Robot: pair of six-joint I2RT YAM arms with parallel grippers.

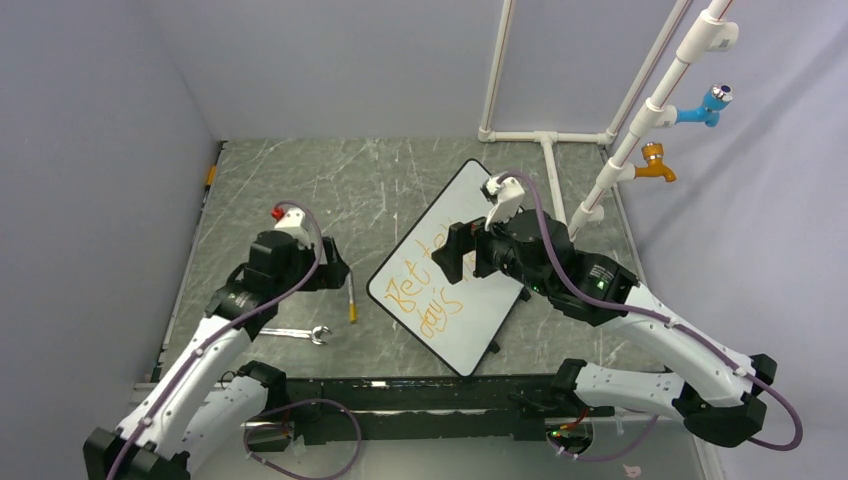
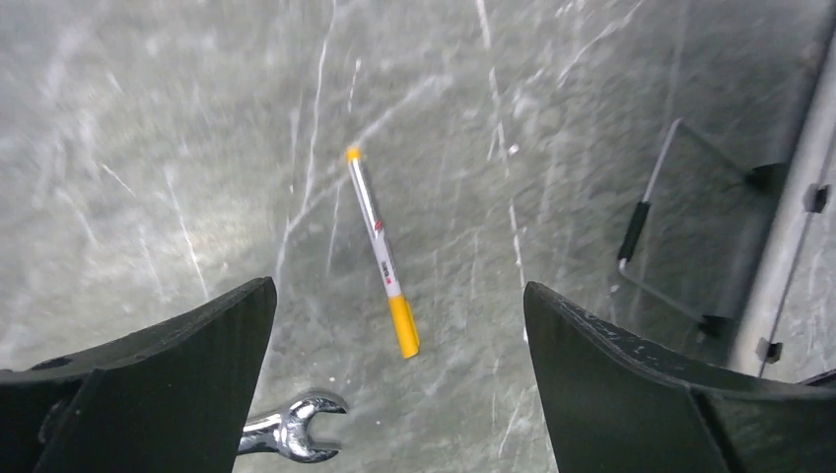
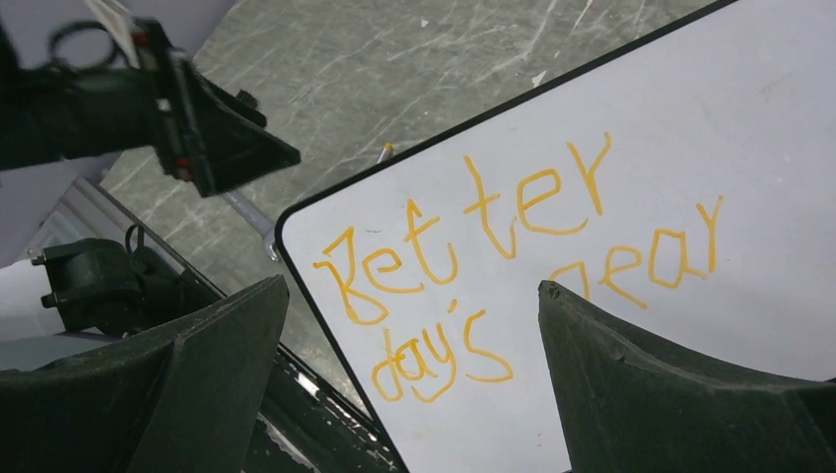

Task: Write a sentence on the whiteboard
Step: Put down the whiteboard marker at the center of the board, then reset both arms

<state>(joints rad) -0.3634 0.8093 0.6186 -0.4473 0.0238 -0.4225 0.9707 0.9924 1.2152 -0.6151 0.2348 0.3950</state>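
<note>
Both sets of jaws gape wide, empty. Below the left gripper (image 2: 397, 289) the marker (image 2: 380, 246) lies loose between its jaws; under the right gripper (image 3: 412, 284) the whiteboard (image 3: 690, 118) bears the sentence (image 3: 513, 256), seemingly complete, so only withdrawing remains.

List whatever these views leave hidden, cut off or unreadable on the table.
Top view: the right gripper covers the right end of the orange handwritten sentence on the glossy white black-framed whiteboard.
Right wrist view: a black finger partly hides the last word's first letter; the board's far edges are cut off.
Left wrist view: print on the white orange-capped marker is too small; the silver wrench is partly hidden by the left finger.
</note>
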